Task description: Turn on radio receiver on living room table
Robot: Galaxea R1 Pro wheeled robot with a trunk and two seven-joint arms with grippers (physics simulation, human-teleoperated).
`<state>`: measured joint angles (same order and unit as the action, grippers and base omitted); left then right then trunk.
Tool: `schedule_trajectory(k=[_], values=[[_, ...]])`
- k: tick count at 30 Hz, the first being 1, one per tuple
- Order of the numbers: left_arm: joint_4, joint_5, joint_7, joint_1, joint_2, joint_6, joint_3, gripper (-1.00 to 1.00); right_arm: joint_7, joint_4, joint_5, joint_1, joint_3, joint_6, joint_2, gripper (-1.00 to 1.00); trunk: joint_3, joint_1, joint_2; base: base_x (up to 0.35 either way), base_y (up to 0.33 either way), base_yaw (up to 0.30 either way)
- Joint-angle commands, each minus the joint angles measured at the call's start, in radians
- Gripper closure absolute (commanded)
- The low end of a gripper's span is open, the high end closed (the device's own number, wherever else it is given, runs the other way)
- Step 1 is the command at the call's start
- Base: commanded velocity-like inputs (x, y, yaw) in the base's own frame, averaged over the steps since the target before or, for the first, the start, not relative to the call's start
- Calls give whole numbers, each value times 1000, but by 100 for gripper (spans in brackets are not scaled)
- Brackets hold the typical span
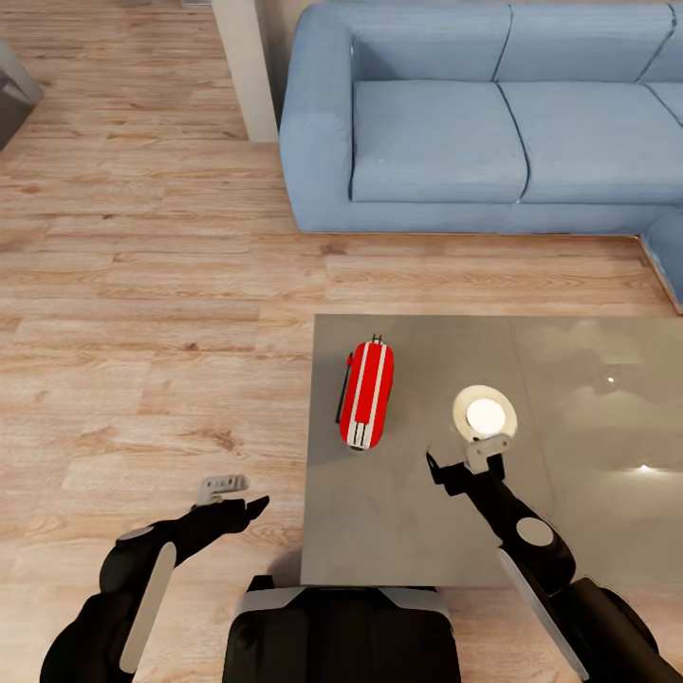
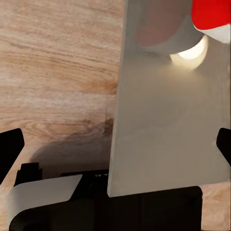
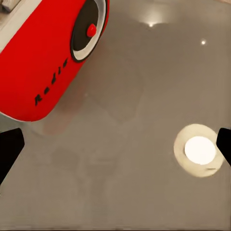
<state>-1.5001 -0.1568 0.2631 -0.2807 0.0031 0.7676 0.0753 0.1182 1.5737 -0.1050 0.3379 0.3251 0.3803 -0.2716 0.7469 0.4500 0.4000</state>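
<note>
Where the head view looks down over both arms, we see the radio [image 1: 366,395] standing on the grey table [image 1: 569,493], near the table's left edge and well short of the blue sofa [image 1: 474,123] beyond. Its red body carries white stripes along the top, and a slim dark handle runs down its left side. A round white glare [image 1: 485,414] lies on the glossy top to the right of the radio, apart from it.

The right gripper [image 1: 467,463] hovers over the table, just in front of the glare and to the right of the radio, touching neither. In the right wrist view we see its dark fingertips [image 3: 9,149] at the two far edges of the frame, so the jaws stand wide, with nothing between them; the radio's front [image 3: 43,62], with its round speaker and red knob, faces this camera.

The left gripper [image 1: 237,495] hangs over the wooden floor [image 1: 142,313], beside the table's left edge. In the left wrist view its fingertips [image 2: 9,149] likewise sit far apart and empty, with the table edge [image 2: 118,120] running between them and a corner of the radio [image 2: 211,17] visible beyond.
</note>
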Motion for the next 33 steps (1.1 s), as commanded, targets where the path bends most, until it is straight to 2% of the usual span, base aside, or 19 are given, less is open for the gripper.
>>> schedule_trajectory(k=[1, 13, 17, 33], values=[[0, 0, 5, 0, -6, -6, 0, -100, 6, 0, 4, -5, 0, 0, 0, -100, 0, 0, 0, 0, 0, 81], [2, 2, 4, 0, -9, -56, 0, -100, 73, 0, 2, -5, 0, -1, 3, -100, 0, 0, 0, 0, 0, 243], [3, 2, 4, 0, -9, -56, 1, -100, 92, 0, 1, -5, 0, -1, 3, -100, 0, 0, 0, 0, 0, 59], [4, 2, 4, 0, -9, -56, 1, -100, 91, 0, -4, -5, 4, -1, 3, -100, 0, 0, 0, 0, 0, 4]])
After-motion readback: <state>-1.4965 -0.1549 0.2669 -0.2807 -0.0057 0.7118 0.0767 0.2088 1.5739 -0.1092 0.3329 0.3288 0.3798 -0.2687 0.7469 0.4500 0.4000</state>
